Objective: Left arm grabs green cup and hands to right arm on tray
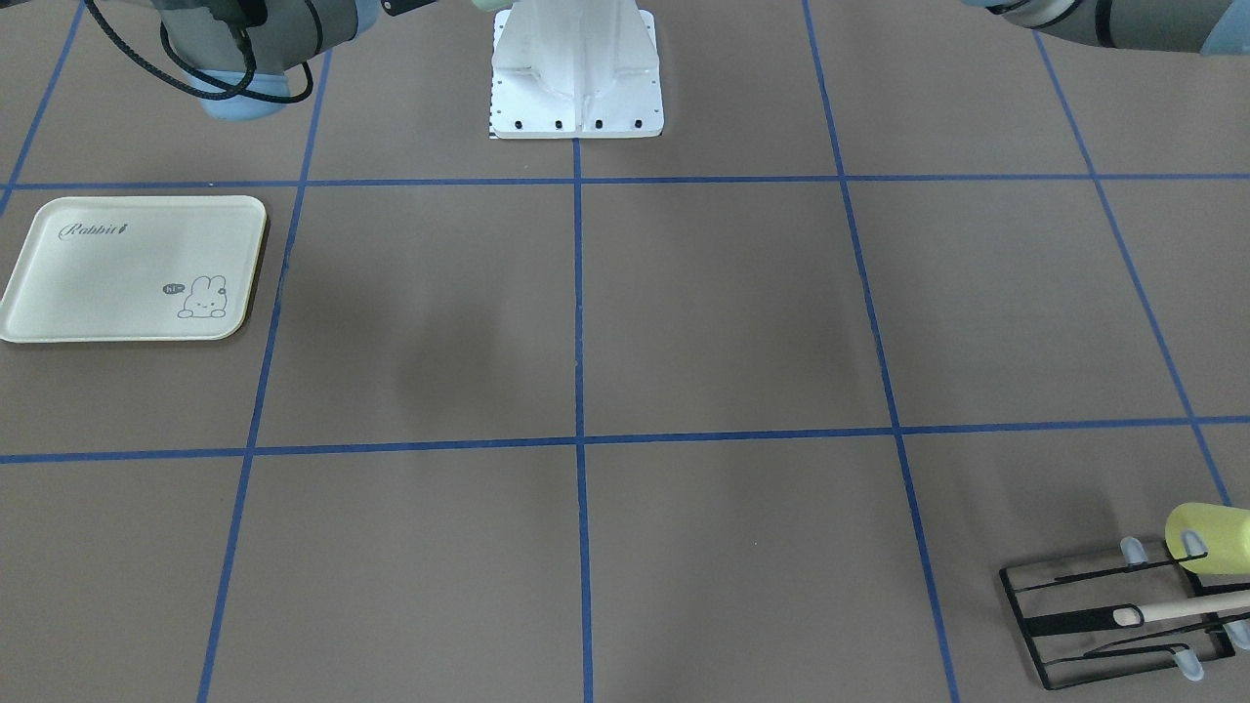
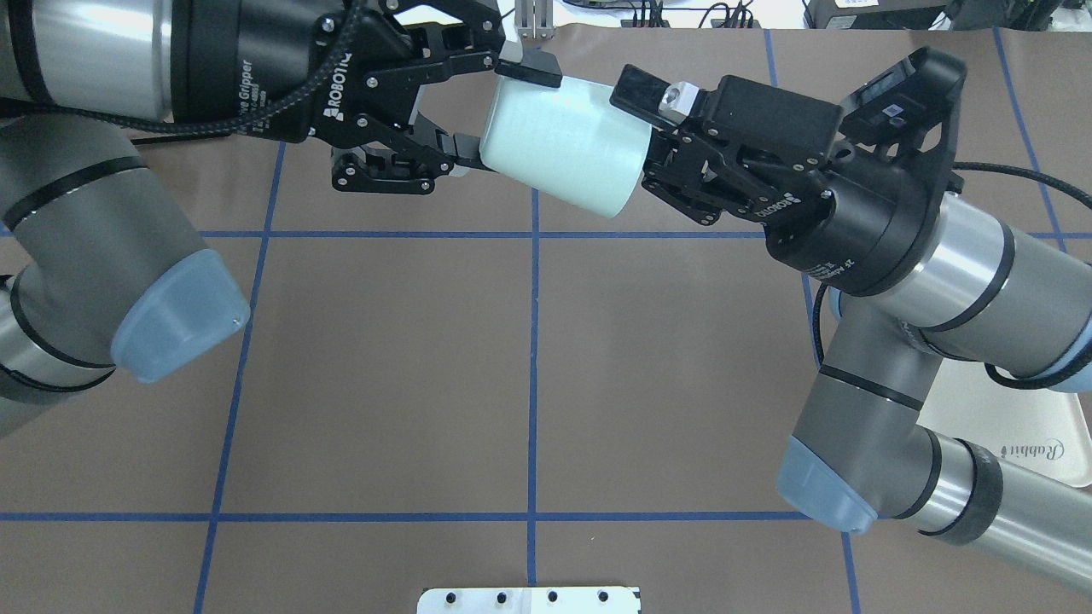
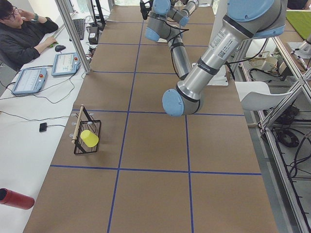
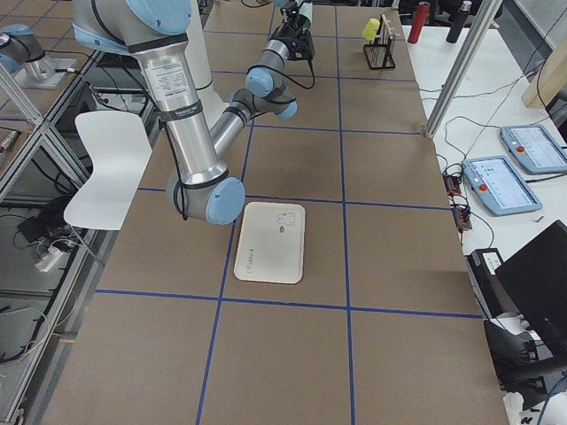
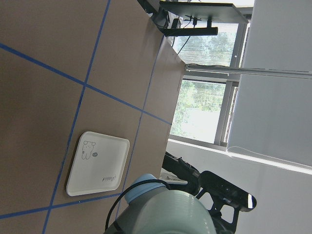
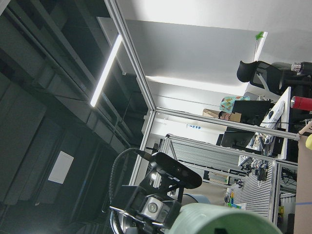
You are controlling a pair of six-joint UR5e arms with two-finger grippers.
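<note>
Green cup (image 2: 563, 141) hanging in mid-air between both grippers, well above the table (image 2: 384, 367).

The left gripper (image 2: 496, 117) is reaching in from the left and clamping the cup's narrower base end, with one finger pressing on its upper side and the other on its lower side. The cup is lying sideways, its wider mouth pointing right. The right gripper (image 2: 648, 136) is coming in from the right with its jaws spread around that mouth end. Its upper finger is touching the cup wall, but whether the pair is actually squeezing cannot be told. The tray (image 1: 98, 273) is lying flat on the table at the near right, partly under the right arm (image 2: 981, 256). At the far left, a yellow cup (image 1: 1211, 535) is sitting tipped on a black wire rack (image 1: 1069, 622).
</note>
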